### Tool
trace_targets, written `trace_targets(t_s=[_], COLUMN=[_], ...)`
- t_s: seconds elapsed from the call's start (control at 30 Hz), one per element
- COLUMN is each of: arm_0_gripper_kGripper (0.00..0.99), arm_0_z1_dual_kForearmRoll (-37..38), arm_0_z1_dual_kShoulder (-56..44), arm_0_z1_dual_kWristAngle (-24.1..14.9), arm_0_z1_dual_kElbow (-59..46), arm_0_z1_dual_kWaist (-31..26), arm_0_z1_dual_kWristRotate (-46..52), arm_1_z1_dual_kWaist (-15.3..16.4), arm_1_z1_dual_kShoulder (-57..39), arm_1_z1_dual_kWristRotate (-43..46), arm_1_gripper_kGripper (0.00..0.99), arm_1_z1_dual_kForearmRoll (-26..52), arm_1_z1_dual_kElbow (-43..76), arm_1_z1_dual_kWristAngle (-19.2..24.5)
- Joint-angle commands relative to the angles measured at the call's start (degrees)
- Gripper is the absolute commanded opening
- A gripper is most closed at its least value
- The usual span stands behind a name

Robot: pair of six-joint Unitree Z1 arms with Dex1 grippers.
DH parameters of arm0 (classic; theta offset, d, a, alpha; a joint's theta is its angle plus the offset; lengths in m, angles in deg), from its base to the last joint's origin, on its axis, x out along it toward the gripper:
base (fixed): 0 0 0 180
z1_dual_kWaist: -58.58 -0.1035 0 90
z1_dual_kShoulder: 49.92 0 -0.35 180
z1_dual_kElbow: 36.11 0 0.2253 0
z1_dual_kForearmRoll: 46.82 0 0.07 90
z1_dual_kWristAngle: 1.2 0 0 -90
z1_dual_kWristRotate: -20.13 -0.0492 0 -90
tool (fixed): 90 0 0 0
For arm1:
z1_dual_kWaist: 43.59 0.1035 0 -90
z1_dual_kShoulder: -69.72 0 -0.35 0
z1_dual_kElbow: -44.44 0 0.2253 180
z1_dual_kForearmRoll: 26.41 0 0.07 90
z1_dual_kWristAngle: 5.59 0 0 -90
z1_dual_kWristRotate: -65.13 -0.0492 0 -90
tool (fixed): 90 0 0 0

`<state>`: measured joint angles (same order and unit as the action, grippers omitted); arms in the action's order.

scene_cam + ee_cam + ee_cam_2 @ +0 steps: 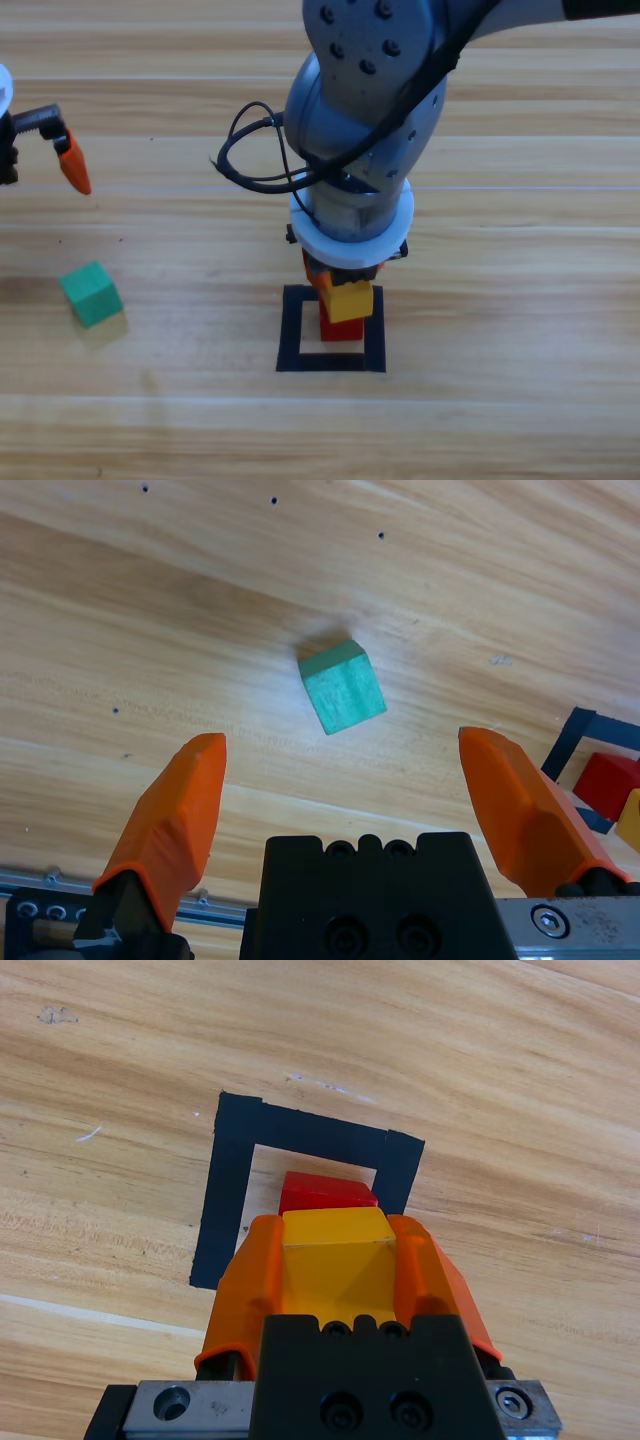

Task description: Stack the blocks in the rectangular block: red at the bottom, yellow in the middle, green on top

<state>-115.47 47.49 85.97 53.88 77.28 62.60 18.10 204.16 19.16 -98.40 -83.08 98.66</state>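
The red cube sits inside the black tape square. My right gripper is shut on the yellow cube, holding it right over the red cube; I cannot tell if the two touch. In the right wrist view the yellow cube fills the space between the jaws, with the red cube and the tape square beyond. The green cube lies alone on the table at the left. My left gripper waits open at the left edge; the left wrist view shows the green cube ahead of it.
The right arm's grey body hangs over the middle of the table and hides the wood behind the square. Its black cable loops out to the left. Bare wooden table lies to the right and front.
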Motion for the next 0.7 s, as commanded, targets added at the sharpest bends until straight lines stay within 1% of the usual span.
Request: trace_targets(t_s=[0.03,0.13,0.43,0.7], arm_0_gripper_kGripper=[0.990,0.990,0.989,0.988], arm_0_z1_dual_kForearmRoll=[-1.02,-1.55,-1.63,-1.63], arm_0_z1_dual_kShoulder=[1.29,1.11,0.50,1.46], arm_0_z1_dual_kWristAngle=[-0.59,-0.59,-0.24,-2.09], arm_0_z1_dual_kElbow=[-2.47,-3.35,-3.97,-4.58], arm_0_z1_dual_kWaist=[-0.95,-0.77,2.22,6.17], arm_0_z1_dual_kWristRotate=[4.11,6.75,11.67,18.62], arm_1_z1_dual_kWaist=[1.23,1.23,1.41,1.94], arm_1_z1_dual_kShoulder=[3.12,2.76,2.32,0.57], arm_1_z1_dual_kWristRotate=[-0.26,-0.88,-1.49,-2.19], arm_1_gripper_kGripper=[0.345,0.344,0.344,0.344], arm_1_z1_dual_kForearmRoll=[-0.41,-0.41,-0.41,-0.41], arm_1_z1_dual_kElbow=[-0.33,-0.33,-0.42,0.28], arm_1_z1_dual_kWristAngle=[0.25,0.08,-0.19,0.60])
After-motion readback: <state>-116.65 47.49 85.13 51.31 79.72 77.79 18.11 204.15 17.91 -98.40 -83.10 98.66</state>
